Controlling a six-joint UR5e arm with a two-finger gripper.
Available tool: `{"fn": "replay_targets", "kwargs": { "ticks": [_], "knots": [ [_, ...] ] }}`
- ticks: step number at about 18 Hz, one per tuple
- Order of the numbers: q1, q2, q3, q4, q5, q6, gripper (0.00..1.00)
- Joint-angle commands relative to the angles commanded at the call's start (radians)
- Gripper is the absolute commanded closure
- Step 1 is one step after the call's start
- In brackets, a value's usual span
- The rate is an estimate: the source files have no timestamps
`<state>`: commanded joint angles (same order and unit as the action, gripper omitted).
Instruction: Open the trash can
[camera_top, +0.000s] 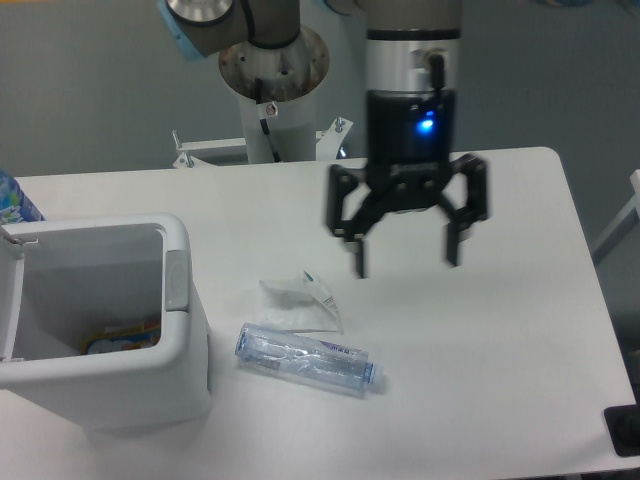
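We note the gripper (405, 262) hanging above the white table (520, 300), fingers spread wide, holding nothing. The trash can (120, 385) sits at the table's left front, its top open and coloured wrappers inside. A clear bottle (308, 359) lies just right of it, beside crumpled clear film (300, 303).

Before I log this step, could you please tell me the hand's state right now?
Hand: open, holding nothing, above the table.
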<state>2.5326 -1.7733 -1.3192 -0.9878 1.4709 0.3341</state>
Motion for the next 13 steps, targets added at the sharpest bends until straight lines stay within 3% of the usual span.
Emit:
{"fn": "replay_targets", "kwargs": {
  "ticks": [2, 5, 8, 13],
  "knots": [
    [0.003, 0.0, -0.014, -0.006, 0.049, 0.092, 0.0],
    [0.006, 0.0, -0.038, -0.073, 0.152, 0.288, 0.0],
    [0.029, 0.002, -0.078, -0.095, 0.166, 0.457, 0.0],
    [0.06, 0.009, -0.095, -0.095, 0.166, 0.49, 0.0]
  ]
}}
